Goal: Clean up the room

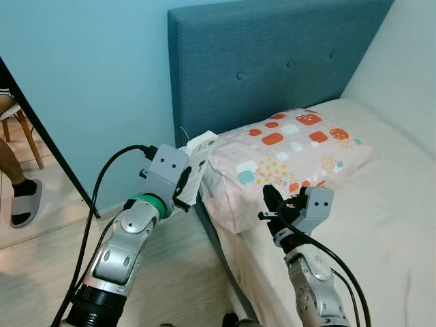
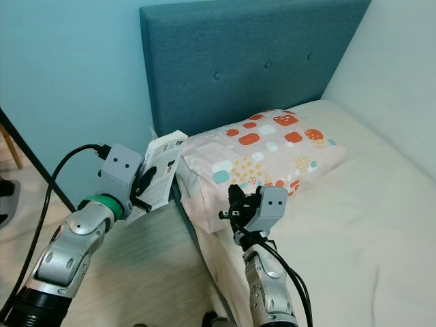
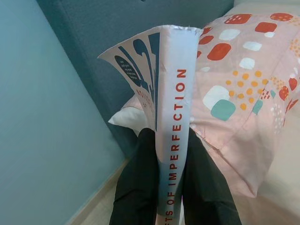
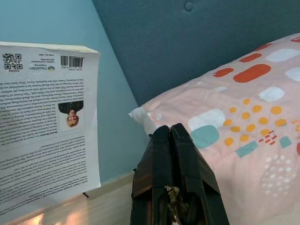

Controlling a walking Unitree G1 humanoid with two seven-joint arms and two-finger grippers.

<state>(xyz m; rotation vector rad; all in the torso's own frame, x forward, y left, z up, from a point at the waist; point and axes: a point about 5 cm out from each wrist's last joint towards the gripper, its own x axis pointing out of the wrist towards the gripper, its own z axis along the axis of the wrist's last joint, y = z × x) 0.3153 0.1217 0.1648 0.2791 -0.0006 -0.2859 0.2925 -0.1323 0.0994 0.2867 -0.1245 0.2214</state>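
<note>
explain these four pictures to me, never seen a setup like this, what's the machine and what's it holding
This is a walking humanoid robot with two silver arms, each ending in a gripper of two long black fingers. The two wide pictures come from the two eyes of a camera on its head, looking down at its own arms, so they show the same scene. The other two come from small cameras on each wrist, looking along the fingers.

The robot stands beside a bed with a blue headboard. A patterned pillow lies at the head of the bed.

The left gripper is shut on a book, pinched at its spine next to the pillow; the back cover shows in the right wrist view. The right gripper is shut and holds nothing, hovering by the edge of the bed.

Someone's foot in a sandal is at the far left.
</note>
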